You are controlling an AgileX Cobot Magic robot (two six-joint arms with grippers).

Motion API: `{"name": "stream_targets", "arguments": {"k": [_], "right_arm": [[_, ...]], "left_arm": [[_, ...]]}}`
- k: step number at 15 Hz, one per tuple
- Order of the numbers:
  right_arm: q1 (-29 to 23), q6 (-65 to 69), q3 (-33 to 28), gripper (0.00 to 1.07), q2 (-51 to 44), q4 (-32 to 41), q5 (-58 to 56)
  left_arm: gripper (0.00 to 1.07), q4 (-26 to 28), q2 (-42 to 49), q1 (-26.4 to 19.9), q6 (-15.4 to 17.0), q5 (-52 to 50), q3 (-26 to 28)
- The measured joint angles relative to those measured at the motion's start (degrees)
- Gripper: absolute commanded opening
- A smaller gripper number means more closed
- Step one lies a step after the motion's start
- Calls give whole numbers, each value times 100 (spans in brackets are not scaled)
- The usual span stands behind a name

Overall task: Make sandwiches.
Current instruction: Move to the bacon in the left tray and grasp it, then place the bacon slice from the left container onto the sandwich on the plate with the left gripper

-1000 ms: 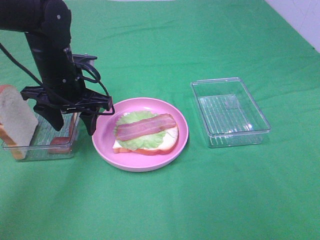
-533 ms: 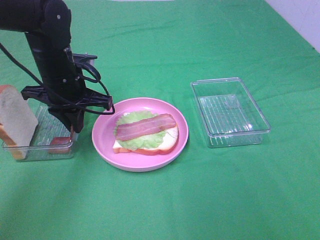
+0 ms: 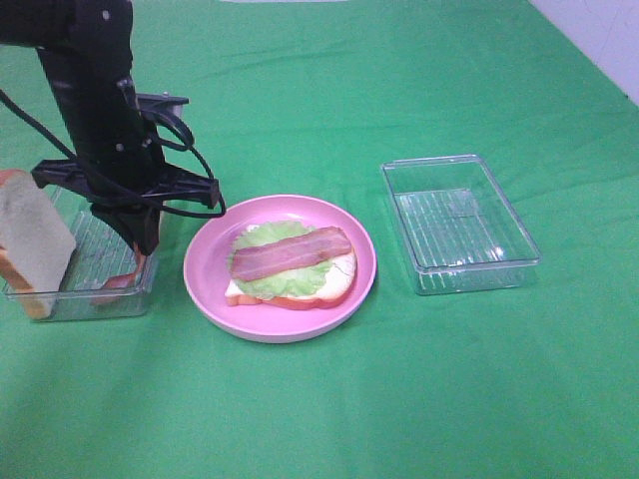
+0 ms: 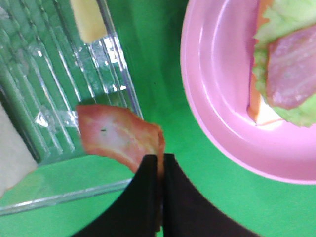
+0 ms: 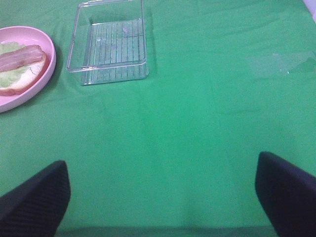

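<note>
On the pink plate (image 3: 205, 279) lies a sandwich (image 3: 292, 265): a bread slice topped with lettuce and one bacon strip. The same sandwich (image 4: 289, 74) (image 5: 20, 69) shows in both wrist views. My left gripper (image 3: 137, 249) (image 4: 159, 165) hangs over the right end of the left tray (image 3: 78, 297), shut on the end of a bacon strip (image 4: 116, 136) that droops over the tray's edge (image 3: 122, 281). A bread slice (image 3: 32, 239) leans upright in that tray, and a piece of yellow cheese (image 4: 87, 19) lies in it. My right gripper (image 5: 163, 197) is open above bare cloth.
An empty clear tray (image 3: 457, 222) (image 5: 110, 42) stands right of the plate. Green cloth covers the whole table. The left arm's black body and cables (image 3: 95, 90) rise over the left tray.
The left gripper closed from wide open onto the bacon strip in the left tray and has lifted slightly with it. The right arm has not moved.
</note>
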State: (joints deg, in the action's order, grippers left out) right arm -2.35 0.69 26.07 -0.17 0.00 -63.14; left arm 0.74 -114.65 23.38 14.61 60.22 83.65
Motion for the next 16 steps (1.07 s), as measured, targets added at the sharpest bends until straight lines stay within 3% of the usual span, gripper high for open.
{"name": "stream_targets", "arguments": {"k": [6, 11, 14, 16], "right_arm": [[0, 0, 0, 96, 0, 0, 0], [0, 0, 0, 96, 0, 0, 0], [0, 0, 0, 96, 0, 0, 0], [0, 0, 0, 96, 0, 0, 0]], "left_arm": [[0, 510, 1238, 0, -103, 665, 0], [0, 2097, 1364, 0, -1381, 435, 332], [0, 2641, 733, 235, -2189, 344, 733], [0, 2670, 372, 372, -2252, 275, 1089]]}}
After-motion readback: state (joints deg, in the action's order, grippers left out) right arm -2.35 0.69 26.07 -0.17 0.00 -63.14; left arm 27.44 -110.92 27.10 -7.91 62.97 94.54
